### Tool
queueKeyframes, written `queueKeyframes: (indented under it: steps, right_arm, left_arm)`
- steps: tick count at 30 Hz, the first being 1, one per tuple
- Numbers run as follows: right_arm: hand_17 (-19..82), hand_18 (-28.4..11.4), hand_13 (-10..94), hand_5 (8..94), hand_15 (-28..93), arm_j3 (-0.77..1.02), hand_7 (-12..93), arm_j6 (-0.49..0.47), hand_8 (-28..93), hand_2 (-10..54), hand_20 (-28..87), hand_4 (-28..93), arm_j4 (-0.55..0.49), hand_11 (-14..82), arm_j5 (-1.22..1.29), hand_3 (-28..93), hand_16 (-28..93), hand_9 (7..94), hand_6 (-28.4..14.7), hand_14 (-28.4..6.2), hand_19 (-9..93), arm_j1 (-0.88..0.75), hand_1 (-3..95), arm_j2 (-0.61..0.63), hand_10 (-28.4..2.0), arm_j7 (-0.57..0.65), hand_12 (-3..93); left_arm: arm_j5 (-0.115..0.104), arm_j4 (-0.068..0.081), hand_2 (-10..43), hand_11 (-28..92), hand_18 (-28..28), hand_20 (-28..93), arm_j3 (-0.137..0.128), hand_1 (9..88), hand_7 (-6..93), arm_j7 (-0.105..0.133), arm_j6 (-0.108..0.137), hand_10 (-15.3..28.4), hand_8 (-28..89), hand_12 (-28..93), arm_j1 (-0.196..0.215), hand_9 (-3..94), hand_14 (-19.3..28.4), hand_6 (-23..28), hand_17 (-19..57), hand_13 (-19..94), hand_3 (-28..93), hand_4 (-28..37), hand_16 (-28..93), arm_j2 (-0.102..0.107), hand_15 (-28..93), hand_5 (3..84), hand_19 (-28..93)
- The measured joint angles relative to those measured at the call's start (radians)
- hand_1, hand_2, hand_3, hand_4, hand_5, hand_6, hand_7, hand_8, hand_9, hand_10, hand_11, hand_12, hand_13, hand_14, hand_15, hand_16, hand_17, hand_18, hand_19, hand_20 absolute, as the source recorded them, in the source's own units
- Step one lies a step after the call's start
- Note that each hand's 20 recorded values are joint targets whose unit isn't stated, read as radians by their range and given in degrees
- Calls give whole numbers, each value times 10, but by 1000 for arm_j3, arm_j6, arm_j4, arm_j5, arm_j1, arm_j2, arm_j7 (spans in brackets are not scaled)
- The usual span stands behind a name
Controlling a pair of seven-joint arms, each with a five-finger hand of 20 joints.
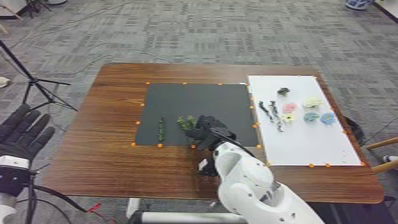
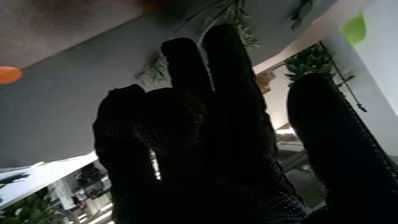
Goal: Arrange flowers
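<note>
Right robot hand: thumb spread from fingers | leafy sprig beside it | hasty closing (delicate leaves) may crush it

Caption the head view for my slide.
Right hand beside a leafy sprig on the dark mat, with pastel flowers on the white board.

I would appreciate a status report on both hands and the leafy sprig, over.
Left hand open, left of the table. Right hand over dark mat, beside leafy sprig; grip unclear. Nothing seen between them.
</note>
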Motion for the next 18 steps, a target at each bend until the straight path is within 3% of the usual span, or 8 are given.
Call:
queueKeyframes:
  steps: [8, 13, 18]
  right_arm:
    - [382, -284, 808, 724, 647, -1, 193, 22, -68, 130, 389, -157, -32, 109, -26, 713, 279, 687, -87, -101, 844, -5, 275, 7, -247, 7, 124]
    - [364, -284, 788, 681, 649, 40, 170, 73, -74, 80, 379, -164, -76, 120, -50, 709, 286, 675, -96, -110, 844, -28, 298, 28, -237, 14, 137]
    - [353, -284, 778, 678, 662, 173, 165, 140, -73, 71, 378, -169, -139, 129, -34, 711, 288, 679, -96, -116, 846, -83, 300, 82, -231, 38, 143]
  left_arm:
    - [-14, 0, 176, 165, 105, 129, 2, 232, 102, 4, -1, 139, -66, 142, 0, 331, 134, 81, -31, 236, 655, -283, -11, 5, 249, 375, 170]
    - [-18, 0, 177, 164, 105, 128, -1, 232, 103, 13, -3, 139, -66, 143, 5, 331, 134, 81, -31, 236, 656, -283, -12, 7, 248, 375, 170]
    - [-18, -4, 178, 165, 104, 128, -20, 232, 102, 22, -5, 140, -66, 143, 25, 332, 134, 81, -30, 236, 656, -283, -12, 7, 249, 375, 168]
